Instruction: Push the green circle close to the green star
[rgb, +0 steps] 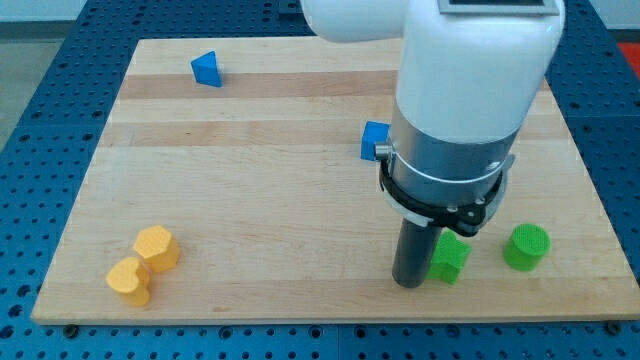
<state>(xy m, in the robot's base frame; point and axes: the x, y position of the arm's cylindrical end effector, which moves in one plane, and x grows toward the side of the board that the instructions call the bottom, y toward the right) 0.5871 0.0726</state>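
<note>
My tip (409, 282), holding nothing, is seen touching the green star's (449, 258) left side, with the green circle (525, 247) lying beyond it, toward the view's right.

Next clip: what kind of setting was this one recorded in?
Probably a robotics lab bench. A wooden board lies on a blue perforated table, with small coloured blocks on it, such as the green circle, and a white robot arm over it.
</note>
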